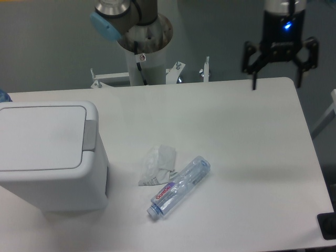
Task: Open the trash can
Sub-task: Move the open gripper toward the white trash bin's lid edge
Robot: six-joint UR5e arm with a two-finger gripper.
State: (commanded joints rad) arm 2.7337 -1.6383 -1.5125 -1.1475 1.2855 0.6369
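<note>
The trash can (44,157) is a large white boxy bin at the table's left side. Its flat lid lies shut, with a small grey push tab (90,135) on its right edge. My gripper (276,83) hangs open above the table's far right corner, fingers pointing down and spread wide, nothing between them. It is far to the right of the trash can and well above the tabletop.
A crumpled white wrapper (157,164) and a clear plastic bottle (178,187) lie side by side in the table's middle, right of the bin. The arm's base column (143,47) stands behind the far edge. A dark object (327,226) sits at the near right corner.
</note>
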